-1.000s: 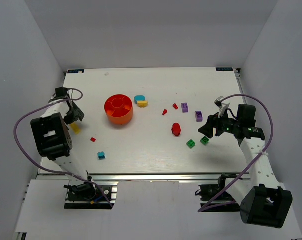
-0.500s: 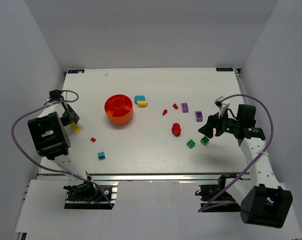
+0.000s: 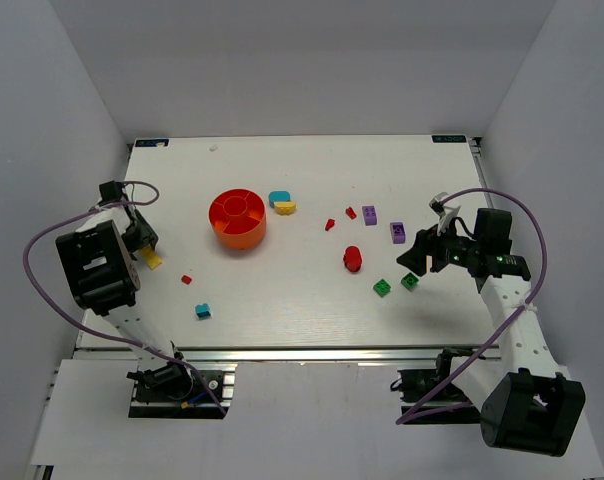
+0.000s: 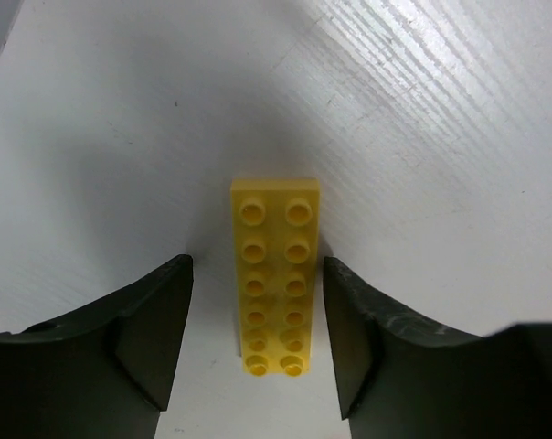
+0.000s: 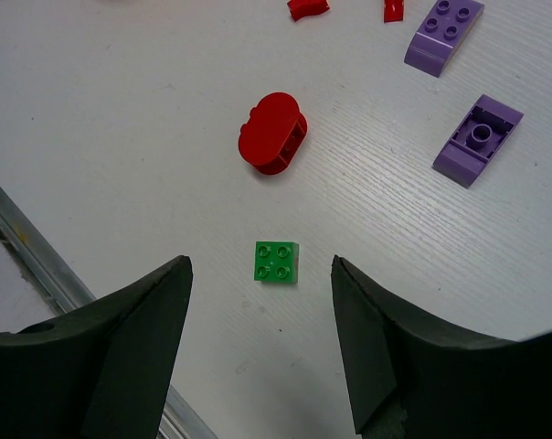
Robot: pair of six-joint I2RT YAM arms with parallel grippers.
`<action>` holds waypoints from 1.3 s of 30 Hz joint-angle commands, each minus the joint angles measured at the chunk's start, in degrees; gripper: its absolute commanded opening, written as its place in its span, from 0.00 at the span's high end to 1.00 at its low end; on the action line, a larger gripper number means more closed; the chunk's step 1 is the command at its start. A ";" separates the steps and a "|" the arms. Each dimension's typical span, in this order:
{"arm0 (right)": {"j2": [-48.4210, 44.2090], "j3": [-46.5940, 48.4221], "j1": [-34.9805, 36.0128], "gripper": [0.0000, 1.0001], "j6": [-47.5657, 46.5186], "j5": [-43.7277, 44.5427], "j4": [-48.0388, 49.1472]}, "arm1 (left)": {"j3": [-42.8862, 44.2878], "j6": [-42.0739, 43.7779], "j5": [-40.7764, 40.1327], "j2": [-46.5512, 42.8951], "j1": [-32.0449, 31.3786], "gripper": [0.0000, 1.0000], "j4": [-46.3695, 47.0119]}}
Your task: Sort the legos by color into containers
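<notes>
The orange dish (image 3: pixel 225 235) with its red insert stands left of the table's middle. My left gripper (image 3: pixel 140 243) is open at the left edge, and its jaws straddle a long yellow brick (image 4: pixel 274 274) lying flat on the table without touching it; the brick also shows in the top view (image 3: pixel 152 259). My right gripper (image 3: pixel 418 262) is open and empty, hovering above a green brick (image 5: pixel 277 262). Two green bricks (image 3: pixel 382 288) (image 3: pixel 410 282) lie by it. A red oval piece (image 5: pixel 272 144) and two purple pieces (image 5: pixel 443 35) (image 5: pixel 477 139) lie beyond.
Teal and yellow rounded pieces (image 3: pixel 280 203) lie right of the dish. Small red pieces (image 3: pixel 330 224) (image 3: pixel 350 212) lie mid-table, another red one (image 3: pixel 186 279) and a teal brick (image 3: pixel 203 311) at front left. The table's metal front rail (image 5: pixel 38 265) is well away from the right gripper.
My left gripper has shifted a little to the left and settled over the yellow brick. The right arm and the bricks have not moved.
</notes>
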 commanded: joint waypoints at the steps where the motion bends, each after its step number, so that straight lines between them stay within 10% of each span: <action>1: -0.83 0.94 -0.10 0.32 0.38 -0.62 1.30 | -0.23 0.61 -0.07 1.22 0.28 0.36 -0.03; 15: -0.74 0.15 -0.10 0.34 0.29 -1.23 2.17 | -1.29 0.61 17.31 -7.99 -2.53 1.00 3.48; 27: -0.48 -0.81 -0.10 0.35 -1.82 -4.83 2.61 | -6.99 1.30 43.13 -30.40 -9.29 1.00 15.60; 39: 0.22 -1.61 -0.10 0.35 -1.82 -6.33 3.32 | -22.29 -0.18 65.04 -35.17 -12.99 1.00 52.34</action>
